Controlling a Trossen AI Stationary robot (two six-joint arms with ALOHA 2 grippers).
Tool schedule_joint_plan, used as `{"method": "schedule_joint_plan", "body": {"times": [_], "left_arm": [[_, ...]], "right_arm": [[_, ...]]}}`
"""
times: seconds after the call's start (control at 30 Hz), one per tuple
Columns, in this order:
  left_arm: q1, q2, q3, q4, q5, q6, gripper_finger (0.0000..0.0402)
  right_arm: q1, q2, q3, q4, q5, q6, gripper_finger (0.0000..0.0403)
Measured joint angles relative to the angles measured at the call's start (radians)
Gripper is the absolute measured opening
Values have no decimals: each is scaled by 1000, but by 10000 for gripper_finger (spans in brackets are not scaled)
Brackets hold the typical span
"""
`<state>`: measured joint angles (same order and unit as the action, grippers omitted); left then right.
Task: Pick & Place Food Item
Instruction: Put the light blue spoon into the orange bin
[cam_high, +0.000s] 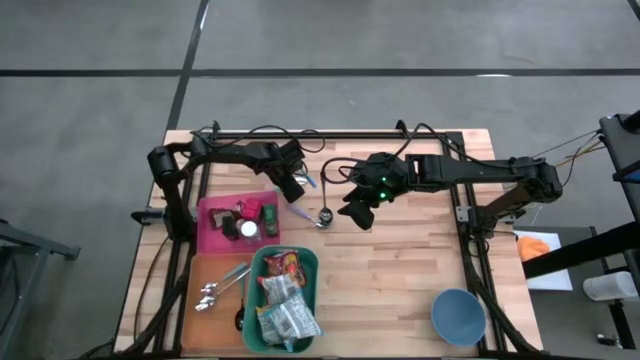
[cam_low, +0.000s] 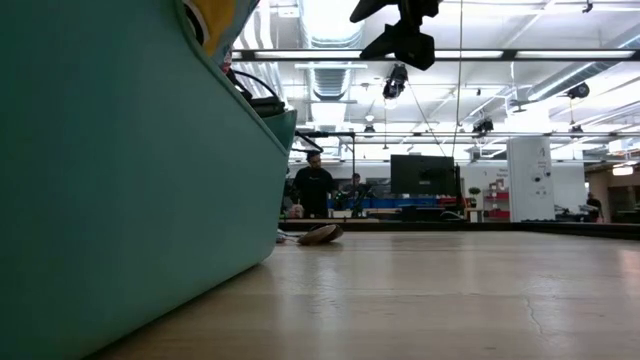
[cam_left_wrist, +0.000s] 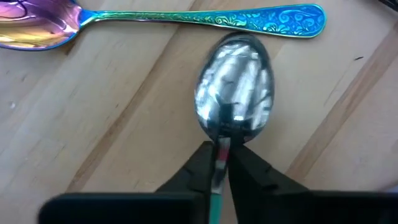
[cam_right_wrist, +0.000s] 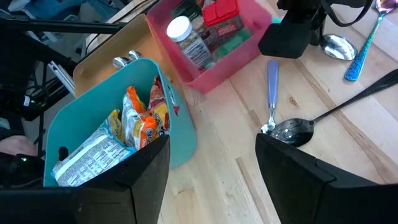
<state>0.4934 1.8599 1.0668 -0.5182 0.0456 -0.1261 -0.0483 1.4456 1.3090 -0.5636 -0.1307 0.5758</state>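
Food packets fill a teal bin at the table's near side. No gripper touches them. My left gripper is low over the table beside the pink bin, shut on a silver spoon. Just past that spoon an iridescent spoon with a blue patterned handle lies flat on the wood. My right gripper hangs open above the table's middle, its fingers wide apart with nothing between them. My left gripper pinches the silver spoon's neck, where the handle meets the bowl, between its two fingers. The fingers come from above, pointing steeply down, and the handle runs back between them. The spoon's bowl lies on the table.
The pink bin holds a jar and small boxes. A tan tray with spoons sits left of the teal bin. Two more spoons lie near my left gripper. A blue bowl stands at the near right.
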Motion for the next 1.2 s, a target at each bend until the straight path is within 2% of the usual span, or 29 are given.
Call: {"method": "schedule_joint_plan", "body": {"times": [0.1,0.17,0.73,1.2], "left_arm": [[0,0,0,0,6,-1,13],[-1,0,0,0,7,-1,9],[-2,-41,6,-20,-17,-13,7],[-2,-185,6,-41,-142,-7,6]], "right_arm": [[0,0,0,0,0,0,233],[0,0,0,0,0,0,233],[0,0,0,0,0,0,233],[0,0,0,0,0,0,233]]}}
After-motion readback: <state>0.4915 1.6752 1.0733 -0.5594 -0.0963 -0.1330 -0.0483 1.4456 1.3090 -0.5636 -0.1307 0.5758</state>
